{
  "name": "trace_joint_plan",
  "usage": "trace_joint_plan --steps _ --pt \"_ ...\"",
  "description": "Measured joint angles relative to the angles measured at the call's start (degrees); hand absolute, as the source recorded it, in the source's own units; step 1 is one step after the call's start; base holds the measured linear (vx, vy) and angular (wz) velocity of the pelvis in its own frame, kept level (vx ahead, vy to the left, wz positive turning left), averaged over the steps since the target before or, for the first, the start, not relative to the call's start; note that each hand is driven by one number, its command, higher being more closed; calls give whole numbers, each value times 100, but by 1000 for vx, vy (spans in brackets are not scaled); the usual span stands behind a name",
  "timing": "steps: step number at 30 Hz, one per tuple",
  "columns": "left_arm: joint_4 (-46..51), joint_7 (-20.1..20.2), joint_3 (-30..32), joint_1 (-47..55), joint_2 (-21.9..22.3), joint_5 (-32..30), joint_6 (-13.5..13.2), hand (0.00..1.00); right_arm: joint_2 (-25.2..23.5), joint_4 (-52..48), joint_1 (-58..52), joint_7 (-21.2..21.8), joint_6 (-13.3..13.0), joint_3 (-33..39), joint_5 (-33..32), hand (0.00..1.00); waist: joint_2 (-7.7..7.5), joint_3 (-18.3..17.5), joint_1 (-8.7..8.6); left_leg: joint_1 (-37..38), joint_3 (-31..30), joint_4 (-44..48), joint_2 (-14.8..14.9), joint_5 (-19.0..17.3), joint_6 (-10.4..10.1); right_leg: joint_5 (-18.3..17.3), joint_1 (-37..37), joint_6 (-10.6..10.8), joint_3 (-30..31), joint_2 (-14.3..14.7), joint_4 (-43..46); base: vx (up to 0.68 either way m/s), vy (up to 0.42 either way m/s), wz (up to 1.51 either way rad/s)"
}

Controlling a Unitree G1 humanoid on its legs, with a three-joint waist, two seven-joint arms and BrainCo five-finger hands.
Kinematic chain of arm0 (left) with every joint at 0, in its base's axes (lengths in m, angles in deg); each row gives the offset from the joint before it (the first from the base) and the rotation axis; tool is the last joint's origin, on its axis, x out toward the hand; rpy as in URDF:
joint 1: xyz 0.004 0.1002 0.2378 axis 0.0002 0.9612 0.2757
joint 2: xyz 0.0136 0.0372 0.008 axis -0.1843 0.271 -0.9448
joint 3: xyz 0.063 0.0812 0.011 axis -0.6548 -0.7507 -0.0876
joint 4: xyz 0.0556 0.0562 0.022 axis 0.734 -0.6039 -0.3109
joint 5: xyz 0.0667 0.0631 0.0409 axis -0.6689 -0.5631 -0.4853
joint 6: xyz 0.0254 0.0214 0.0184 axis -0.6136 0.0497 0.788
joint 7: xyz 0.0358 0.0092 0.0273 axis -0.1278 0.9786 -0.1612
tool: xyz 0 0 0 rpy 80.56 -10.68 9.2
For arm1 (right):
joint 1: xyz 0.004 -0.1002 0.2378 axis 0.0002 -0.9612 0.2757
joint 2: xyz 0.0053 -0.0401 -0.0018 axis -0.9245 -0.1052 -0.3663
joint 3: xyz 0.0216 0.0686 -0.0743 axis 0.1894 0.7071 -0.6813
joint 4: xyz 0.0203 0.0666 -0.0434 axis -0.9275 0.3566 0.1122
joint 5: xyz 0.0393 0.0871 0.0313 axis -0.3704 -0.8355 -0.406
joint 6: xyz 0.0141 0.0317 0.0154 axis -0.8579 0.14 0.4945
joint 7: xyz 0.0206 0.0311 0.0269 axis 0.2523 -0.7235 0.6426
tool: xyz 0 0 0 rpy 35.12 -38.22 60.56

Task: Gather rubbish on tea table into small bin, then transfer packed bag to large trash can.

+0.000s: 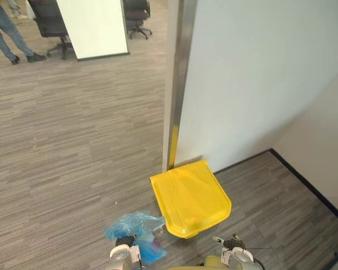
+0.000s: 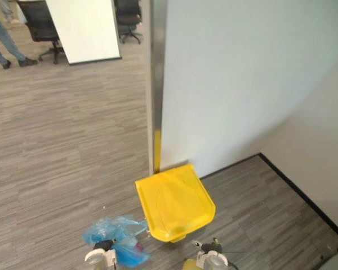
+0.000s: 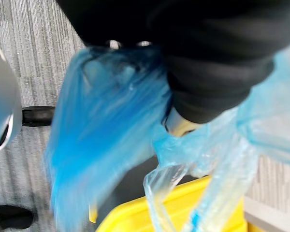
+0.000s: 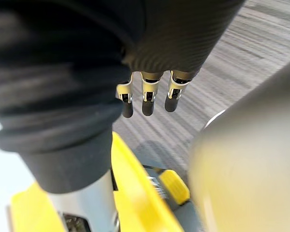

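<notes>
The large trash can's yellow lid (image 1: 191, 197) lies below me against the white wall, and its yellow edge (image 4: 135, 193) and a yellow foot pedal (image 4: 174, 186) show in the right wrist view. A crumpled blue plastic rubbish bag (image 1: 132, 226) hangs just left of the lid. My left hand (image 1: 124, 253) is shut on its gathered top, and the blue film (image 3: 106, 130) drapes down from under the dark cover. To the right of the lid, my right hand (image 4: 145, 96) hangs with straight fingers and holds nothing.
A white wall (image 1: 259, 79) with a metal corner post (image 1: 177, 84) rises behind the can, and a black skirting (image 1: 310, 185) runs along the right. Far back left stand a person (image 1: 5, 31), office chairs (image 1: 50, 25) and a whiteboard (image 1: 93, 28). Grey floor spreads left.
</notes>
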Motion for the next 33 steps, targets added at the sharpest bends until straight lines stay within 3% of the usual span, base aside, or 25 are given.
trace_joint_plan --steps 2,3,4,5,6,8,9,10,11,13,14,16,17,18,20,22,24,26,27,28,30,33 --pt "-72 -3 -59 -22 -33 -2 15 100 44 -52 -3 -117 10 169 -46 0 58 23 -47 -7 -60 366 67 -332 -35 412 -191 65 -110 64 34 270 -8 14" --pt "-66 -4 -55 -27 -16 -3 12 100 45 -34 21 -150 14 240 -52 0 67 14 3 -9 -71 448 87 -396 -58 442 -157 114 -82 109 -73 378 -17 13" --pt "-64 -1 -27 -148 -180 -17 11 100 -41 -33 99 -216 3 365 -97 0 -64 143 46 -128 -238 779 45 -543 -244 663 269 287 -99 -28 -494 365 -36 16" --pt "-78 1 -34 -159 -185 -38 16 100 -48 -26 102 -233 -2 426 -104 0 -100 191 30 -140 -360 857 4 -587 -280 406 380 322 -86 -87 -505 337 -96 37" --pt "-48 0 -78 -323 -46 -78 13 100 47 -5 118 -275 14 649 -221 0 21 350 49 -122 -513 969 -29 -580 -299 282 338 310 -141 -167 -216 274 -97 22" --pt "22 -12 -71 -429 11 -107 4 100 27 -111 240 -298 5 746 -301 0 15 478 175 -108 -770 1160 -146 -535 -304 68 -105 335 -458 -368 532 233 -145 -63" --pt "33 -4 -73 -438 -172 -127 11 100 -128 -249 301 -294 -11 633 -396 0 75 476 255 -270 -793 1573 79 -759 -471 -32 261 142 -417 -49 -425 126 -213 -97" --pt "15 -8 -44 -449 -183 -154 17 100 -114 -282 309 -288 -47 621 -450 0 207 560 205 -303 -944 1777 223 -876 -523 112 423 -283 -453 147 -619 98 -181 -31" --pt "40 4 -41 -543 -139 -228 -5 100 -69 -265 193 -304 -4 891 -467 0 266 565 50 -290 -1081 1828 282 -872 -486 143 580 -276 -601 128 -578 42 -108 91" --pt "125 9 -144 -589 59 -259 -58 100 -6 -271 -77 -366 66 1230 -475 0 254 565 34 -267 -1047 1823 233 -778 -434 85 577 -243 -583 -43 -226 -43 -68 78" --pt "151 8 -155 -605 80 -268 -52 100 30 -267 -117 -364 72 1251 -474 0 224 562 83 -271 -1071 1831 250 -787 -437 14 495 -259 -546 -53 -124 -141 -125 1" --pt "79 2 -145 -502 76 -272 -28 100 27 -268 5 -335 72 1146 -471 0 284 538 15 -300 -1275 1731 256 -963 -505 -195 512 -201 -436 66 -312 -207 -138 9" --pt "79 2 -145 -417 49 -275 -22 100 -45 -227 -44 -334 75 1154 -466 0 244 466 5 -285 -1344 1611 182 -990 -492 -232 504 -200 -515 15 -353 -252 -116 29" --pt "81 3 -173 -320 85 -275 -13 100 -39 -197 -126 -326 75 1137 -456 0 205 409 11 -370 -1355 1752 180 -978 -355 -233 511 -196 -533 5 -361 -255 -112 20" --pt "72 4 -210 -158 85 -275 1 100 -32 -196 -162 -324 79 1134 -447 0 219 312 31 -404 -1407 1685 274 -980 -400 -210 525 -157 -524 96 -425 -264 -132 4" --pt "75 1 -210 -25 2 -276 9 100 -107 -184 -230 -321 83 999 -440 0 2 77 -12 -359 -1415 1129 115 -809 -405 -124 495 -67 -398 153 -840 -232 -121 9" --pt "108 -1 -268 -40 -2 -270 4 100 -153 -157 -329 -302 81 833 -430 0 -115 48 -31 -511 -1131 1985 -70 -810 -322 78 516 78 -458 115 -1148 -236 -80 3" --pt "71 1 -263 -3 82 -265 22 100 -60 -238 -387 -291 72 708 -429 0 113 -23 -93 -376 -903 1773 -143 -930 113 343 536 83 -694 354 -1353 -291 3 -8" --pt "81 0 -260 54 75 -261 21 100 -61 -212 -378 -274 90 677 -421 0 122 -70 -64 -309 -605 1462 -15 -937 -4 511 448 58 -629 424 -1301 -229 -35 -15" --pt "100 -1 -204 60 35 -248 22 100 -91 -220 -371 -265 77 582 -419 0 11 -37 -73 -325 -530 1245 -6 -698 -50 427 202 -243 -475 386 -543 -261 -48 -19" --pt "102 -10 -194 60 35 -216 22 100 -72 -218 -363 -263 67 571 -416 0 20 -48 -67 -345 -516 1017 58 -473 -119 298 110 -379 -274 324 254 -102 -65 -6" --pt "135 -11 -195 105 35 -201 20 100 -42 -132 -377 -250 69 390 -195 0 16 -145 -53 -467 -623 794 138 -196 -245 13 483 -287 169 -5 868 20 -114 14"
